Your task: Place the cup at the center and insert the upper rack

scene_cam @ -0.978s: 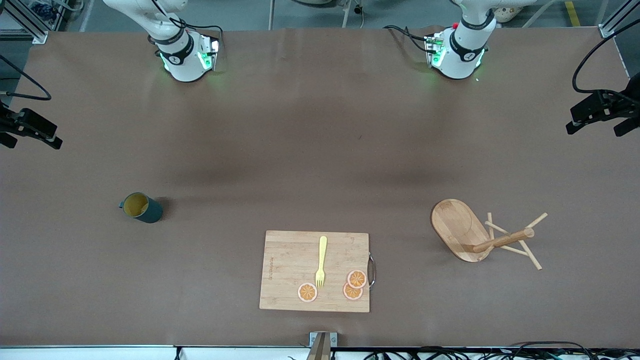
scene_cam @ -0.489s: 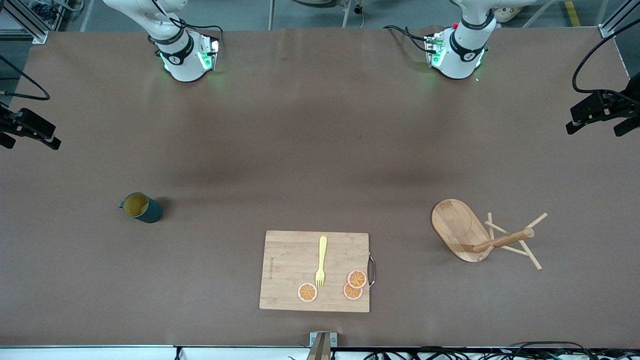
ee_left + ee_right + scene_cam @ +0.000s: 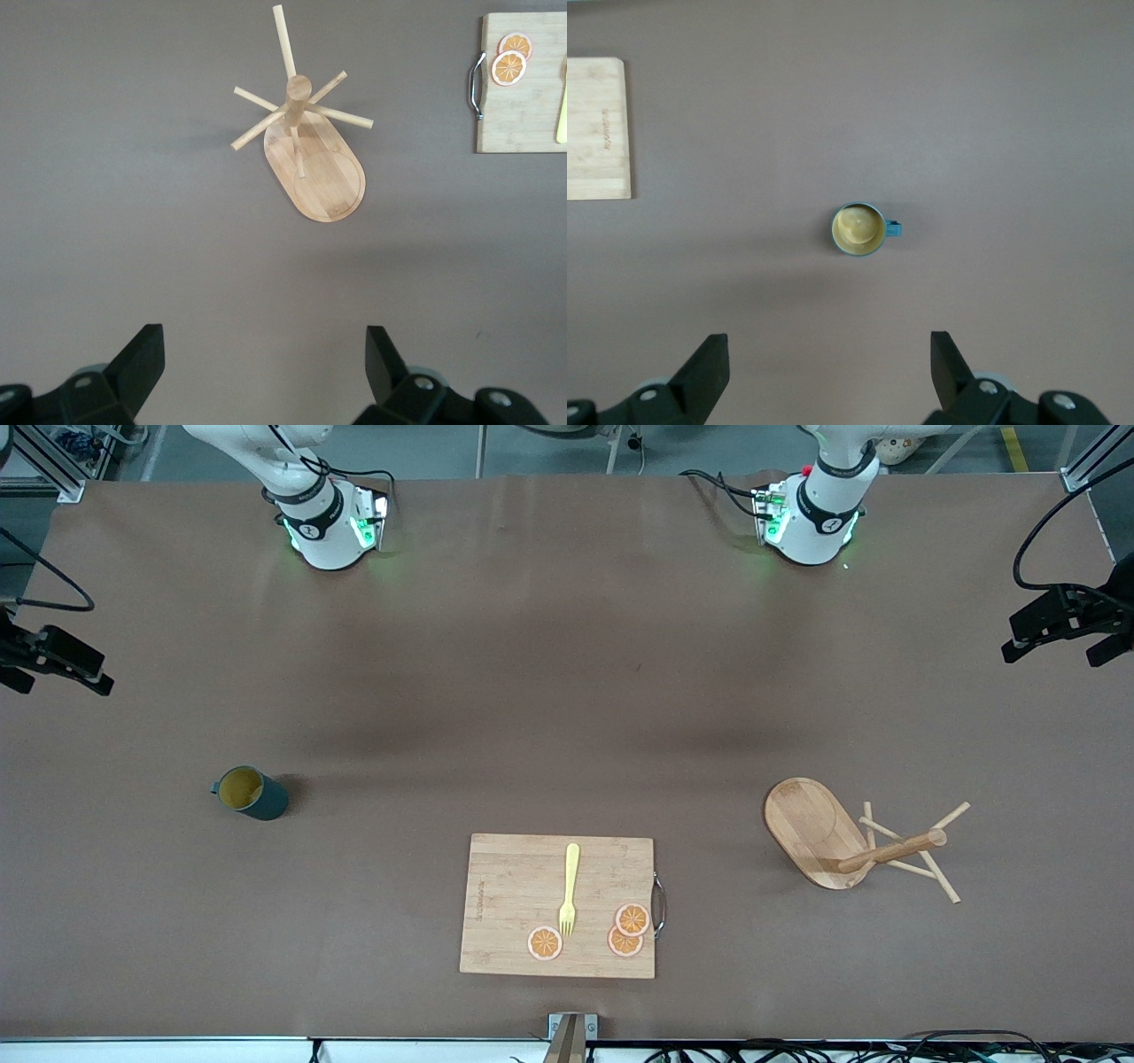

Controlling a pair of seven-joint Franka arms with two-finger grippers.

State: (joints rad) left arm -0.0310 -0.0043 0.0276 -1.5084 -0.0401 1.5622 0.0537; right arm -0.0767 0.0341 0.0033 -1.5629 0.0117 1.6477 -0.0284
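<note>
Both pairs of jaws stand wide apart and empty: the right gripper [image 3: 828,341] hangs high above the small dark teal mug [image 3: 858,229], the left gripper [image 3: 263,336] above the light wooden mug tree [image 3: 310,150], which stands upright. Only the right arm has shifted slightly, so neither step has begun. The brown table [image 3: 567,691] is bare at its centre, and the rectangular bamboo cutting board [image 3: 514,903] lies nearer the camera.
</note>
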